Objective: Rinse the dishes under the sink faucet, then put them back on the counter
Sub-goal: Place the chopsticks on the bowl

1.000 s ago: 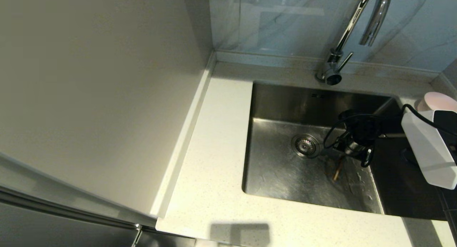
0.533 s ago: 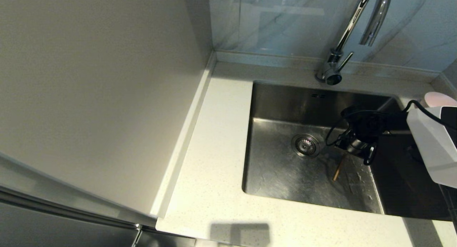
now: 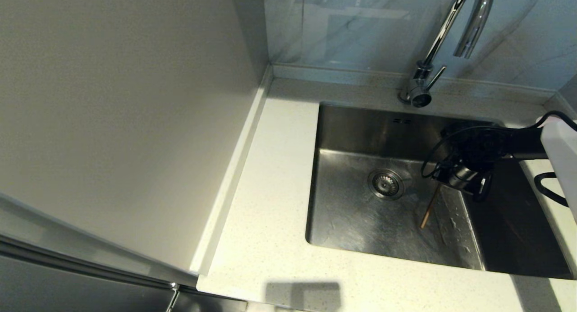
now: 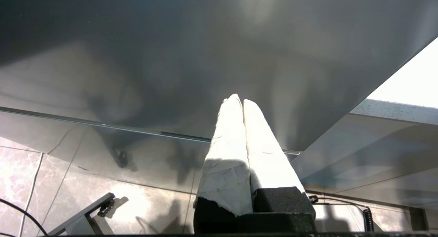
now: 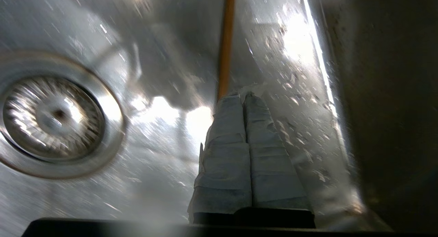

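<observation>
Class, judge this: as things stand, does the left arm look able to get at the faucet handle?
Probably not as it stands: the left gripper hangs below the counter, which lies between it and the faucet.

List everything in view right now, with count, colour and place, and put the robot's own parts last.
Sink: one, brushed steel, set into the counter, wet on its floor.
Drain: one, round steel strainer, in the sink floor.
Faucet: one, chrome gooseneck with a thin lever, behind the sink's back edge.
Chopstick: one visible, brown wood, tilted inside the sink, upper end at the right gripper.
Counter: one, off-white speckled, around the sink.
Wall panel: one, plain beige, to the left of the counter.
Back wall: pale marbled, behind the faucet.
Right gripper: one, black with taped jaws, shut on the chopstick, inside the sink to the right of the drain.
Left gripper: one, white taped jaws shut, holding nothing, parked away from the sink.
</observation>
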Robot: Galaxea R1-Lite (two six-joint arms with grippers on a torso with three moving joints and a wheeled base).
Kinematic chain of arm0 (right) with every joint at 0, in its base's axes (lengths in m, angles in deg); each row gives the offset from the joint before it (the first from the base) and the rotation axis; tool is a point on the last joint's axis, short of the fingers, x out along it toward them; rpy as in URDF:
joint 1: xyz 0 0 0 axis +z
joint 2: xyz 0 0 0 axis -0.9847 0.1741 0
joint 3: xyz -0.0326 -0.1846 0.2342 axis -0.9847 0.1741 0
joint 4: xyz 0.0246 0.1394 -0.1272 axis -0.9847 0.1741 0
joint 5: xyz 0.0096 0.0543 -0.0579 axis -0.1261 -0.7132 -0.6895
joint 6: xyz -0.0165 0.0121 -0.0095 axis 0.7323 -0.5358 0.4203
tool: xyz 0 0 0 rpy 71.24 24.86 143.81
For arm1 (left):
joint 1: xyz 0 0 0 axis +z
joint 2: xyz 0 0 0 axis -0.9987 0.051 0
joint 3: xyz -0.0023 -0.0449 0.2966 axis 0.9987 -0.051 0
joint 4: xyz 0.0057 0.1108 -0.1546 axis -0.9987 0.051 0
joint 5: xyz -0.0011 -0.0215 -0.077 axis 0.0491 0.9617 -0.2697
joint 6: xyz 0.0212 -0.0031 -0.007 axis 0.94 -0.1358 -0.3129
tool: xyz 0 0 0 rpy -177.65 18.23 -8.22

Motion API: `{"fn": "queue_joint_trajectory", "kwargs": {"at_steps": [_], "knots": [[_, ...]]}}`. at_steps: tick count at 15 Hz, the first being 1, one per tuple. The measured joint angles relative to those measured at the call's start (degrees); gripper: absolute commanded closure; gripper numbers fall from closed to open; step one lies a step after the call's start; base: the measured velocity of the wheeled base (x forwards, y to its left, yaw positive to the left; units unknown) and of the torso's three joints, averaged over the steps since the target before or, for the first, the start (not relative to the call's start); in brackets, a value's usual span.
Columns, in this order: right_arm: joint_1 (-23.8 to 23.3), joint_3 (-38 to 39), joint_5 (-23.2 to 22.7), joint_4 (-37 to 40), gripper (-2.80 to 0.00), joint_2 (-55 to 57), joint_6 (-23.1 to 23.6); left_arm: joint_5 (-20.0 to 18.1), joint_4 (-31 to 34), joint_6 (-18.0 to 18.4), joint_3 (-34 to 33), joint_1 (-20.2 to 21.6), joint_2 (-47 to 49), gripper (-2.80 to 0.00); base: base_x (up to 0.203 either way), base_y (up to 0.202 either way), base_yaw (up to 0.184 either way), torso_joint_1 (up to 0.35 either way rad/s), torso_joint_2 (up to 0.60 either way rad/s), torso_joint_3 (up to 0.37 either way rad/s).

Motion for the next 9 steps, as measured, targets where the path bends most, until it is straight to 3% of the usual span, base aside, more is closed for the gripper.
{"fn": "queue_joint_trajectory", "kwargs": {"at_steps": [1, 2, 3, 9], "knots": [[-0.21, 0.17, 0.05, 0.0, 0.0, -0.21, 2.03, 0.0, 0.02, 0.0, 0.0, 0.0, 0.0, 0.0, 0.0, 0.0, 0.0, 0.0, 0.0, 0.0], [-0.61, -0.03, 0.02, -0.02, -0.72, -0.33, 3.43, 0.0, 0.02, 0.0, 0.0, 0.0, 0.0, 0.0, 0.0, 0.0, 0.0, 0.0, 0.0, 0.0], [-0.8, -0.23, 0.01, 0.3, -2.8, -0.44, 3.95, 0.0, 0.01, 0.0, 0.0, 0.01, 0.0, 0.0, 0.0, 0.0, 0.0, 0.0, 0.0, 0.0], [-1.07, -2.88, -1.76, 2.01, -2.8, 1.2, 4.41, 0.0, 0.0, -0.01, 0.0, 0.02, 0.0, 0.0, 0.0, 0.0, 0.0, 0.0, 0.0, 0.0]]}}
